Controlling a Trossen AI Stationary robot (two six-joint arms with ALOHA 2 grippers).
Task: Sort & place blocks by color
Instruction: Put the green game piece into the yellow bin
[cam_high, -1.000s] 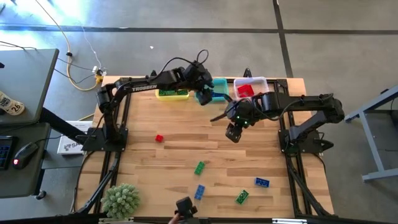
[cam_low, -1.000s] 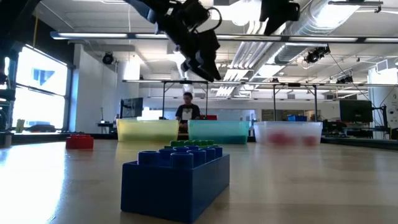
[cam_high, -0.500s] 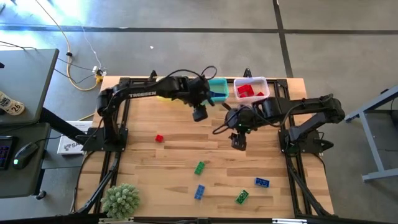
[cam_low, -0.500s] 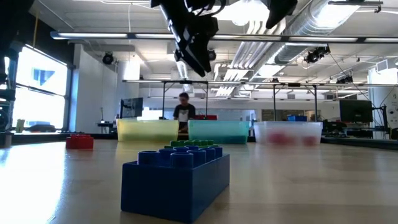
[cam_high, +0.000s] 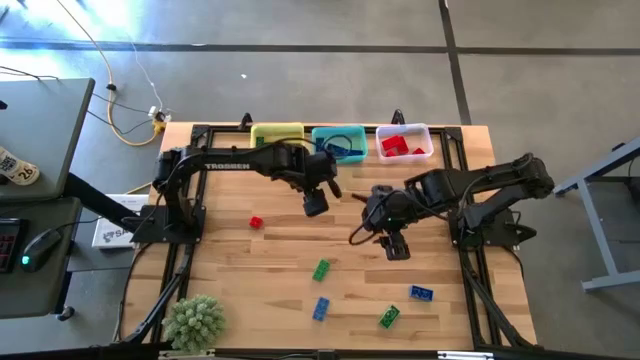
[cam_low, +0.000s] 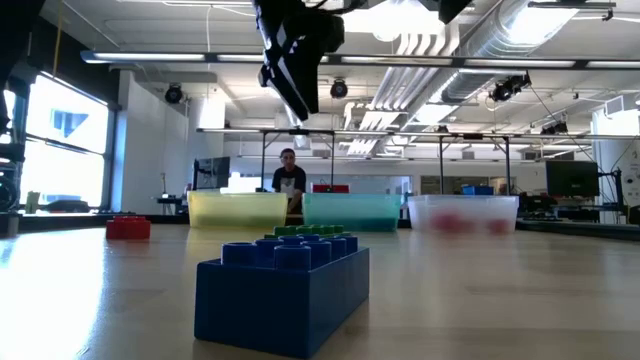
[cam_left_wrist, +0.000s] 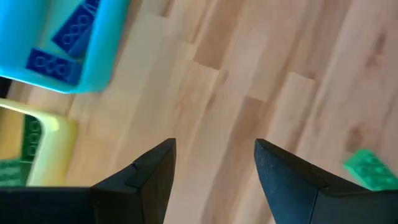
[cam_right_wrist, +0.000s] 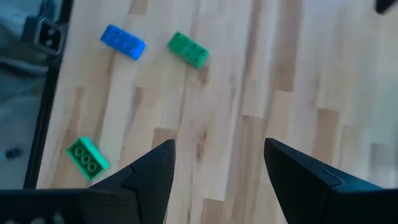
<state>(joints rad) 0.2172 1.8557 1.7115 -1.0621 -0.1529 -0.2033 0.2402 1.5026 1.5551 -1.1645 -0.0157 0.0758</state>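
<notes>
Wood planks of the table (cam_high: 270, 250) run under both my arms. My left gripper (cam_high: 315, 205) hangs above bare boards just in front of the bins, jaws spread, nothing between them; the left wrist view shows its two dark fingers (cam_left_wrist: 152, 171) apart over plain wood. My right gripper (cam_high: 397, 248) hangs over the table's mid-right, jaws also spread & empty, fingers (cam_right_wrist: 155, 171) wide in the right wrist view.

Bins sit in a row at the far edge: yellow bin (cam_high: 277, 134) w/ green pieces inside, teal bin (cam_high: 340, 142) w/ blue blocks (cam_left_wrist: 55, 62) inside, clear bin (cam_high: 405, 142) w/ red blocks (cam_high: 396, 147) inside.

Loose blocks on the table:
- red block (cam_high: 256, 222), alone on the left side, well apart from the rest.
- green block (cam_high: 321, 270), approx centre, near side of my left gripper.
- blue block (cam_high: 321, 309), nearer the front edge, just below that green one in the high view.
- 2nd green block (cam_high: 388, 317), front-right.
- 2nd blue block (cam_high: 421, 293), just beside it, toward the right.

Low view: the blue block (cam_low: 283, 290) fills the foreground, a green one (cam_low: 305, 231) peeks out behind it, the red one (cam_low: 128, 227) sits far left. A person (cam_low: 289, 182) stands in the room beyond the bins. A green plant-like ball (cam_high: 194, 322) rests at the front-left corner.
</notes>
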